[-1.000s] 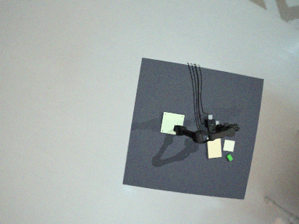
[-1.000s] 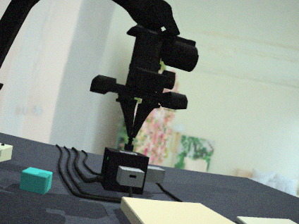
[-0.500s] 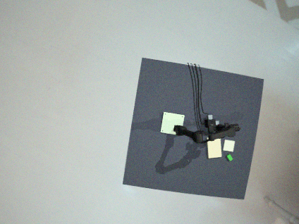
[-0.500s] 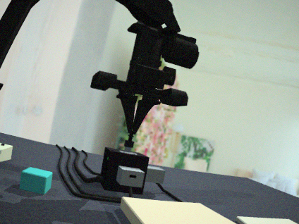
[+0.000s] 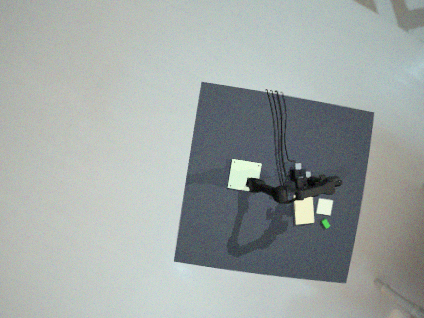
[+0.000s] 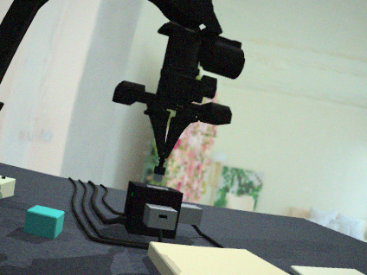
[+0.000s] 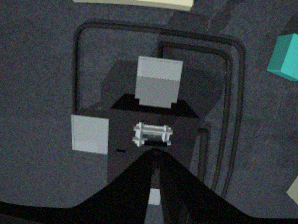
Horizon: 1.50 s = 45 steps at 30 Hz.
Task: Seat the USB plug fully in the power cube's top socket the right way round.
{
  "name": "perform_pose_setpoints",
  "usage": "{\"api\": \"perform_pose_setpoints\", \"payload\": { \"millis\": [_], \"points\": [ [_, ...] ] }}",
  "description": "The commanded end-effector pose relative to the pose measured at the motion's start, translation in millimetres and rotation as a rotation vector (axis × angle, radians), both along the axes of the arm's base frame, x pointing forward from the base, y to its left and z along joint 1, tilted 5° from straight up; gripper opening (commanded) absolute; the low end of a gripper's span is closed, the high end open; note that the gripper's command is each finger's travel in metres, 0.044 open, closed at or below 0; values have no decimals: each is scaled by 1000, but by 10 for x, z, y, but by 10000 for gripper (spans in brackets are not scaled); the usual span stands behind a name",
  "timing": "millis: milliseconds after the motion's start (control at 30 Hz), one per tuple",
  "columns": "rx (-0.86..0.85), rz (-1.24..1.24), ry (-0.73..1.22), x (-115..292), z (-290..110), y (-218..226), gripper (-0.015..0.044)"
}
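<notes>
Above the power cube (image 6: 152, 207) the gripper (image 6: 160, 166) hangs point-down, its two dark fingers pinched together on the small USB plug (image 6: 159, 170), which shows as a pale stub at the fingertips, lifted clear of the cube's top face. From the wrist camera the socket (image 7: 152, 133) lies bare just ahead of the fingertips, a bright metal-framed slot, so the plug is out of it and held in the air, not yet reseated.

The plug looks tiny, rigid and light; my judgement is that weight is no problem but slip and twist are, since the fingers have only its short body to hold. The grip belongs on the flat sides of that body, square to the slot, so it cannot pivot when pressed down. Both plug and socket frame are stiff, so a misaligned push will likely jam again rather than give.

Around the cube sit two grey adapter blocks (image 6: 161, 216) plugged into its sides, and black cables (image 6: 84, 214) trail away across the dark mat (image 5: 215, 150). A teal block (image 6: 43, 220) and a cream slab (image 6: 208, 259) lie near.

Only the wrist view shows the socket's orientation; only the exterior view shows the gap between plug and cube. The top view gives the layout, with the arm covering the cube
</notes>
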State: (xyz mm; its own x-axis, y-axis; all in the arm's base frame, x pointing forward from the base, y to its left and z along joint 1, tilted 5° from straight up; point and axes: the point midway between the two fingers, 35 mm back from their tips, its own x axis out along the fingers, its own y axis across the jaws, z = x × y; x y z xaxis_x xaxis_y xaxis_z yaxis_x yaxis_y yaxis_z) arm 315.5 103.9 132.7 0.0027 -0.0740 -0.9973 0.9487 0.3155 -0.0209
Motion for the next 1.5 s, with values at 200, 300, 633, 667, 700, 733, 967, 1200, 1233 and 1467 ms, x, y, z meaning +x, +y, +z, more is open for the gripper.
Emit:
{"api": "perform_pose_setpoints", "payload": {
  "millis": [200, 300, 633, 667, 700, 733, 967, 1200, 1233, 1467],
  "points": [
    [1, -3, -4, 4, 79, 8, 0],
    [2, -3, -4, 4, 99, 9, 0],
    [1, 40, 1, 1, 111, 9, 0],
    [0, 59, 3, 1, 109, 8, 0],
    [0, 81, 5, 1, 107, 8, 0],
    [0, 107, 7, 1, 105, 8, 0],
    [-1, 302, 22, 0, 101, 7, 0],
    [-1, 483, 35, 0, 101, 7, 0],
    [-1, 510, 37, 0, 101, 7, 0],
    [-2, 693, 51, 0, 101, 7, 0]
  ]
}}
